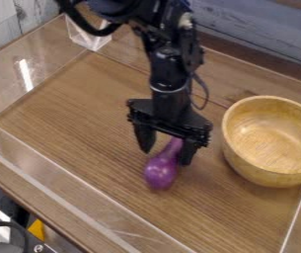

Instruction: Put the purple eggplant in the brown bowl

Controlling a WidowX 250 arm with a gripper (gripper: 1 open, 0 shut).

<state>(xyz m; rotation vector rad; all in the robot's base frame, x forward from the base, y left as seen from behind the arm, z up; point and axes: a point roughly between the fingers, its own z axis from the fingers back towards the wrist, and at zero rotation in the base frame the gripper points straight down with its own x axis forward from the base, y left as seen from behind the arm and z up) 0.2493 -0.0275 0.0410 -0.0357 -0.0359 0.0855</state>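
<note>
The purple eggplant (164, 169) lies on the wooden table, its bulbous end toward the front and its thin end pointing up under the gripper. My black gripper (168, 147) hangs straight down over that thin end, open, with one finger on each side of it. Whether the fingers touch the eggplant I cannot tell. The brown bowl (241, 150) stands upright and holds nothing, a short way to the right of the gripper.
A clear plastic wall (74, 203) runs along the table's front and left sides. A grey panelled wall (264, 25) closes the back. Bare wood (74, 109) lies to the left of the arm.
</note>
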